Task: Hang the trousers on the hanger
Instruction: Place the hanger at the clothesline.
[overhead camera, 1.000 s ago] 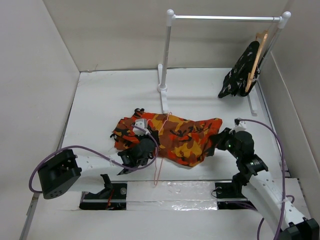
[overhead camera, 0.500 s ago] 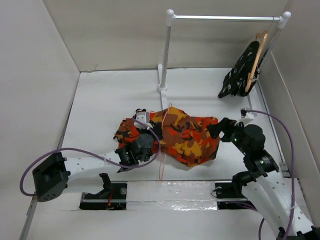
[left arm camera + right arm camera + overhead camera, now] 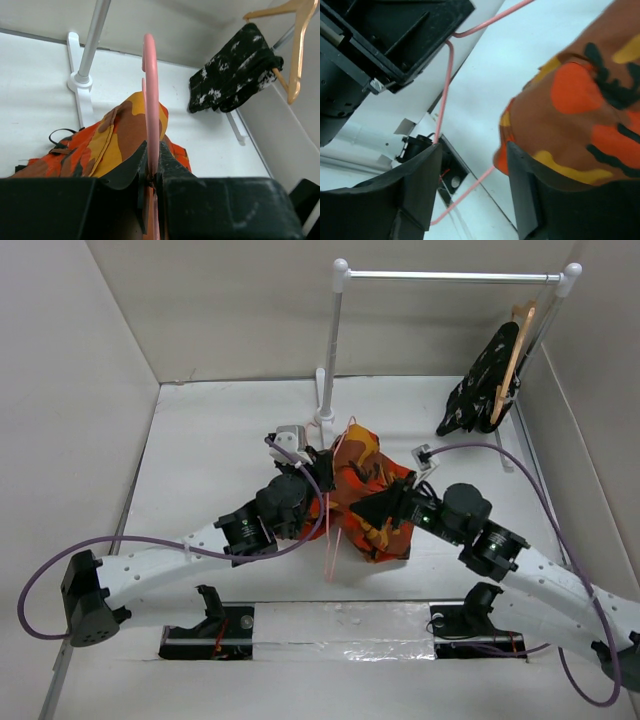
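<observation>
Fingers first: my left fingers (image 3: 162, 170) are pinched narrow on the pink hanger (image 3: 150, 90), which stands upright and edge-on in the left wrist view. My right fingers (image 3: 422, 192) stand wide apart, gripping nothing, with a fold of the trousers (image 3: 365, 475) just beside one of them. The trousers sit bunched against the hanger between both arms, mid-surface (image 3: 210, 440), near the rail post (image 3: 330, 350).

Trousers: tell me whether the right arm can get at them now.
Probably yes: the right gripper is at the edge of the trousers, nothing between them; the left gripper holds the hanger on the other side.
</observation>
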Available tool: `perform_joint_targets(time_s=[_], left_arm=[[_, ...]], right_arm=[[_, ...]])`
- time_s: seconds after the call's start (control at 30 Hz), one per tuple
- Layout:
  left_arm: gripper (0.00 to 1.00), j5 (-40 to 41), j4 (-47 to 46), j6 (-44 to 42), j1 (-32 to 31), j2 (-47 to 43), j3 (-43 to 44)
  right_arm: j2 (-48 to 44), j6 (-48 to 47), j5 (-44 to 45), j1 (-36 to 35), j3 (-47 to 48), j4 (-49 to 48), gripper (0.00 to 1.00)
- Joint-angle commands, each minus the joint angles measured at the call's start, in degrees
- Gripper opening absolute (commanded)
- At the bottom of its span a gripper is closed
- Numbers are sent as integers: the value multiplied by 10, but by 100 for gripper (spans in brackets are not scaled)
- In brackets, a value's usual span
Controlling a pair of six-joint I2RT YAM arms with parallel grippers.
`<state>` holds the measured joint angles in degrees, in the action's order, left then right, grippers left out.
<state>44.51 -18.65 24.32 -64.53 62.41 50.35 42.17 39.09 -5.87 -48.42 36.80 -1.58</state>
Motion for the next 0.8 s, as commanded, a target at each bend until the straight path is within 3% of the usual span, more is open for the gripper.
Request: perform_joint_targets(time_s=[0.0, 0.2, 0.37, 0.5, 0.63, 0.73, 0.77], left_arm=[[0, -21, -14, -3, -2, -11, 56], [0, -47, -19, 1, -2, -9, 62], [0, -74, -19, -2, -2, -10, 79], [0, -94, -9, -8, -2, -6, 108], [0, -106, -17, -10, -2, -5, 116], [0, -121, -15, -15, -2, 1, 127], [0, -141, -22, -19, -2, 0, 127]], right_arm=[[42, 16, 43, -53, 48, -110, 63], [96, 37, 88, -85, 51, -154, 62], [139, 56, 71, -97, 51, -191, 56], [171, 60, 63, -97, 68, -199, 44], [174, 74, 49, -102, 67, -226, 16], [167, 97, 52, -102, 56, -263, 0], [162, 118, 52, -102, 51, -278, 0]])
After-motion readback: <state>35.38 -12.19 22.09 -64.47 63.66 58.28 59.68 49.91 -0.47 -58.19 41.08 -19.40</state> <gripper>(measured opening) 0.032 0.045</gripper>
